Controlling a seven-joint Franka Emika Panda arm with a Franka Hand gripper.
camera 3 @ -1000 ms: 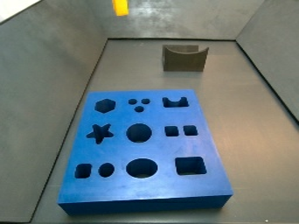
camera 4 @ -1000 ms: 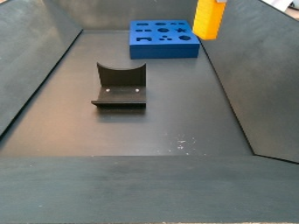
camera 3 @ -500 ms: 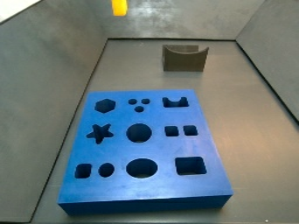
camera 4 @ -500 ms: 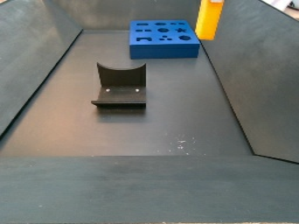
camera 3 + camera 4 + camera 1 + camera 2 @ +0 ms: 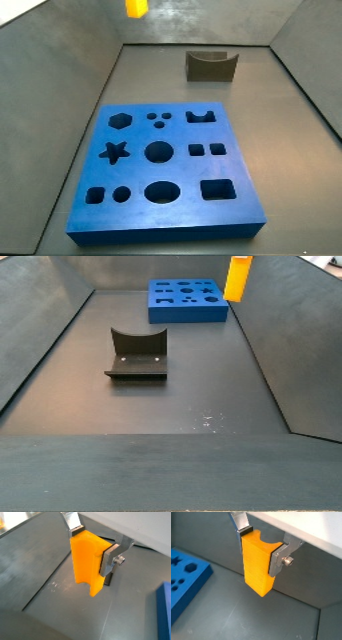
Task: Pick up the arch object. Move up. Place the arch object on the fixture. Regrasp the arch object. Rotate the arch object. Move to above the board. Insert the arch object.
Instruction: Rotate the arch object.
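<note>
Both side views cut off the gripper [image 5: 92, 548]; it clamps one arch object [image 5: 88, 562]; one board [image 5: 163, 170], one fixture [image 5: 136, 354].

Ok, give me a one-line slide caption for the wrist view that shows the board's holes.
Gripper holds the yellow arch object upright above the floor, beside the blue board.
</note>
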